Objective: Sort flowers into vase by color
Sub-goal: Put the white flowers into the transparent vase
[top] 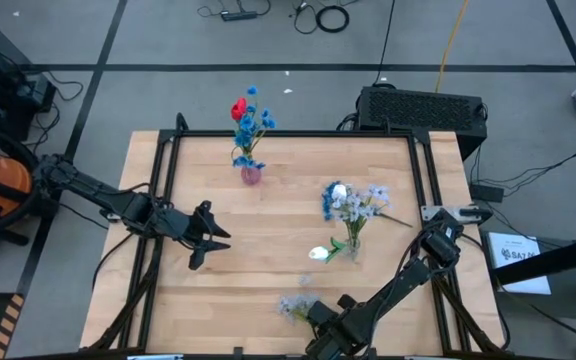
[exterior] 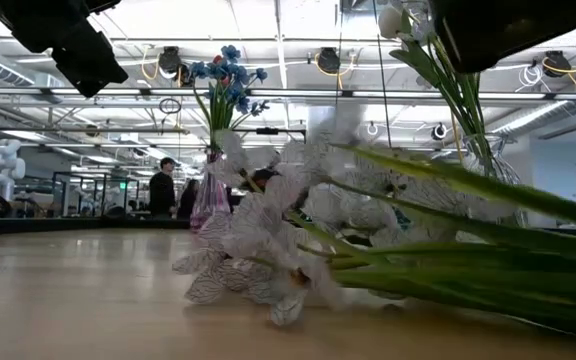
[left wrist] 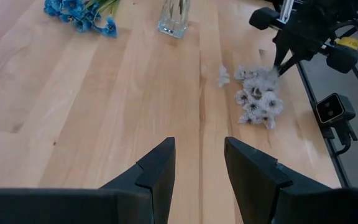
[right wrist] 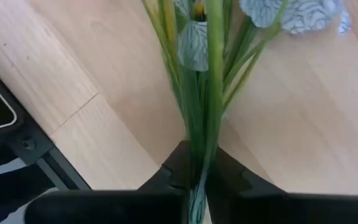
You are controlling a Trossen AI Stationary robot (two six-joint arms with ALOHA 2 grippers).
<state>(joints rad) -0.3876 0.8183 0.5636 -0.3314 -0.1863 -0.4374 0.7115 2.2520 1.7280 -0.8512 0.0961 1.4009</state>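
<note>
Right end effector (right wrist: 194, 177) clamped on green stems of pale lavender-white spray (top: 296, 306), lying flat on desk (top: 268, 240) near front edge, stems running back into fingers. Left end effector (top: 208, 235) open, empty, well apart.

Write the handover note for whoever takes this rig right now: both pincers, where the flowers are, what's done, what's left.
Right pincer: shut on the stems of the pale spray, at the table's near edge; the spray lies on the wood.
Left pincer: open, empty, over the left half of the table.
Pink vase, far edge: a red bud and blue sprays.
Clear vase, right of centre: pale sprays.
White bud: in the clear vase, leaning out over its side.
Done: two vases partly filled, colours mixed.
Left: place the pale spray, then the blue spray lying on the table.
</note>
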